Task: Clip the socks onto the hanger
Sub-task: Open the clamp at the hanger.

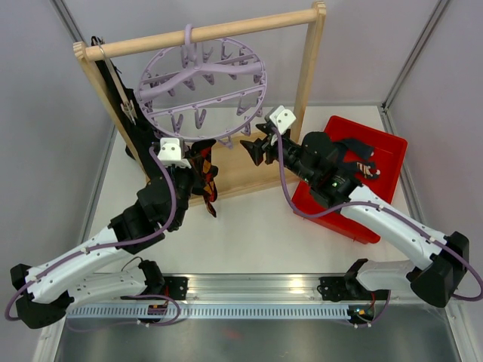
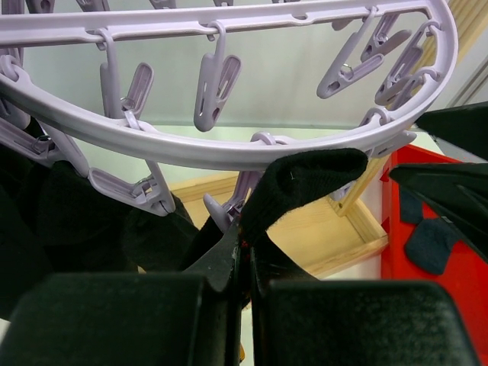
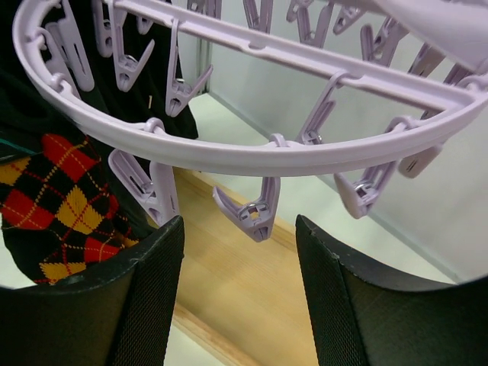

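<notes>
The left fingers (image 2: 242, 255) are pinched tight on a soft knitted sock, black with orange, red and yellow diamonds (image 1: 207, 187). They hold its fuzzy black edge against the round pale-lilac plastic hanger (image 1: 202, 79) at the ring's 6 o'clock, presumably so a small dangling lilac clip (image 2: 229, 212) can bite it. The right fingers (image 3: 238, 225) stand apart near 4 o'clock on the ring, bracketing another clip (image 3: 252, 210), I'd guess to squeeze it open. Spare dark socks (image 1: 355, 151) lie in a glossy red plastic bin (image 1: 389, 143) at the worktop's (image 1: 249, 219) 3 o'clock.
</notes>
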You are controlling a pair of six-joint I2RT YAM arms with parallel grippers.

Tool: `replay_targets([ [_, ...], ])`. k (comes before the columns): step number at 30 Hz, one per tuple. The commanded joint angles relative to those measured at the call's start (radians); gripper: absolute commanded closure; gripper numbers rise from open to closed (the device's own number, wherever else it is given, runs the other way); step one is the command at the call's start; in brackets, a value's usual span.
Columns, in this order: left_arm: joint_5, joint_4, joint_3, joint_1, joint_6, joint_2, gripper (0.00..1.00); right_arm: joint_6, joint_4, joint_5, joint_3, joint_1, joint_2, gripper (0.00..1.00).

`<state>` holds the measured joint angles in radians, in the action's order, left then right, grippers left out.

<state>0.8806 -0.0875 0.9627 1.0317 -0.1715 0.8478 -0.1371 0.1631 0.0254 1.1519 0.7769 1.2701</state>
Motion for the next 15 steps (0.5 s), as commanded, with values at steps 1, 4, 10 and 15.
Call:
replay_targets([
  [1, -0.012, -0.001, 0.005, -0.009, 0.007, -0.016, 0.98, -0.056, 0.027, 0.018, -0.017, 0.004, -0.066, 0.34],
  [4, -0.017, -0.003, 0.005, -0.009, 0.006, -0.015, 0.98, -0.075, 0.015, 0.057, -0.024, -0.007, -0.081, 0.33],
  [10, -0.026, -0.003, 0.007, -0.010, 0.007, -0.021, 0.98, -0.073, 0.002, 0.174, -0.035, -0.068, -0.095, 0.33],
  [15, -0.029, -0.001, 0.010, -0.010, 0.012, -0.027, 0.98, -0.073, 0.007, 0.192, -0.027, -0.091, -0.075, 0.33],
])
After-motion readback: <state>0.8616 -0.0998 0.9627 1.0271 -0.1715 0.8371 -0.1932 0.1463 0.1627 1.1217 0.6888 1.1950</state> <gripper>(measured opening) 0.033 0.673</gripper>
